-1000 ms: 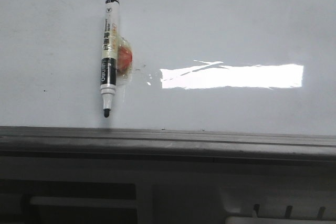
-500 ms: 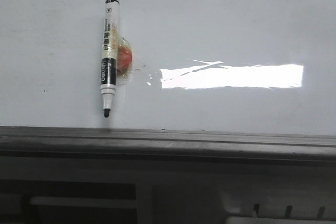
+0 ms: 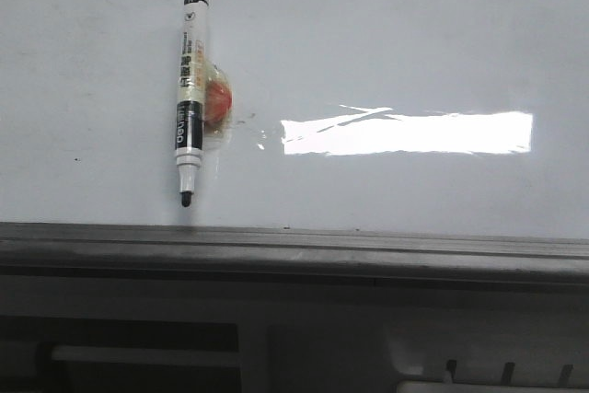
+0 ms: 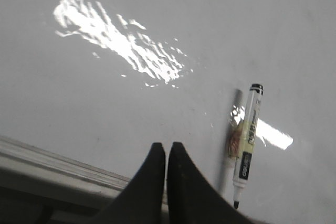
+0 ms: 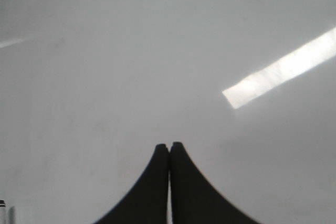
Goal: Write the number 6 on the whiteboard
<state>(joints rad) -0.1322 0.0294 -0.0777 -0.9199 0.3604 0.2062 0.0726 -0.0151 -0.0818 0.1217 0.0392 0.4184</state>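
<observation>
Front view: marker [image 3: 190, 89] label unreadable; left tool [image 4: 166, 150], right tool [image 5: 169, 150] closed, empty.

**op_remote:** what's on my bench right now? I only see the whiteboard [image 3: 386, 34], glossy grey-white, grey frame edge along the near side.

**me:** yep, same here. One marker pen [image 3: 190, 89] lies on it, uncapped tip toward the frame, an orange blob under clear tape [image 3: 218, 103] touching it. Bright reflection [image 3: 405, 133] just beside.
</observation>
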